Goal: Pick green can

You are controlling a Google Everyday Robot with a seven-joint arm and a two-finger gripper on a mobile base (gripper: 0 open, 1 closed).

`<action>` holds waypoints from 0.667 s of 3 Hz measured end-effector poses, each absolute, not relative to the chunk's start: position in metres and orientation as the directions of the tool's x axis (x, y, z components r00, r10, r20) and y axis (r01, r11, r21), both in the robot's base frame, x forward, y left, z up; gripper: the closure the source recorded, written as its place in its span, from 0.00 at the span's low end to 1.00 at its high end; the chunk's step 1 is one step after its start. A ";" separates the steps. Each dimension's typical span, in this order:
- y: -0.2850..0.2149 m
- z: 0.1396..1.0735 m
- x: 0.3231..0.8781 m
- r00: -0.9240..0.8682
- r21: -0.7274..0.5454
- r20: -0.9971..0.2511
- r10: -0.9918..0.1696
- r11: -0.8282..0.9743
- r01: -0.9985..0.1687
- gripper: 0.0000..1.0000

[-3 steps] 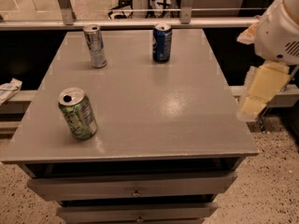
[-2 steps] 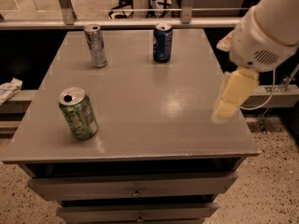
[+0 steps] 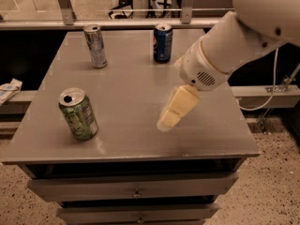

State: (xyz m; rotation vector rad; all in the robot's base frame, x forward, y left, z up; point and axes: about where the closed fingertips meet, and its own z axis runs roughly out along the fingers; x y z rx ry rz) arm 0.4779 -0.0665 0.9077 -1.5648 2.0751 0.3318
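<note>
Far left first: the green can (image 3: 78,114) stands upright near the front-left corner of the grey table (image 3: 126,74), opening up, with nothing touching it. Along the far edge there's the slim silver can (image 3: 95,46) and then the dark blue Pepsi can (image 3: 162,42). Both are well apart from the target, so crowding isn't a worry.

Right of middle, the gripper (image 3: 166,122) hangs over the tabletop, angled down and to the left, on the end of the big white arm (image 3: 234,41) coming in from the upper right. It shows side-on as one cream-coloured slab, so I honestly can't tell how wide it's open. I don't see anything in it.

So the step in hand looks like the reach across to the can. My take: travel left and a bit toward the front edge, staying above can-top height until lined up. Then drop to about mid-body, get the can centred in the gripper, and only then close. A can like that probably tips or skids if it's nudged off-centre, and it sits near the front edge, so I'd come in from the right rather than from behind.
</note>
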 end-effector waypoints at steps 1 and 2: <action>-0.016 0.892 0.479 -0.193 -0.040 -0.651 -0.734 0.287 -0.957 0.00; 0.036 0.888 0.477 -0.144 -0.008 -0.758 -0.636 0.229 -0.973 0.00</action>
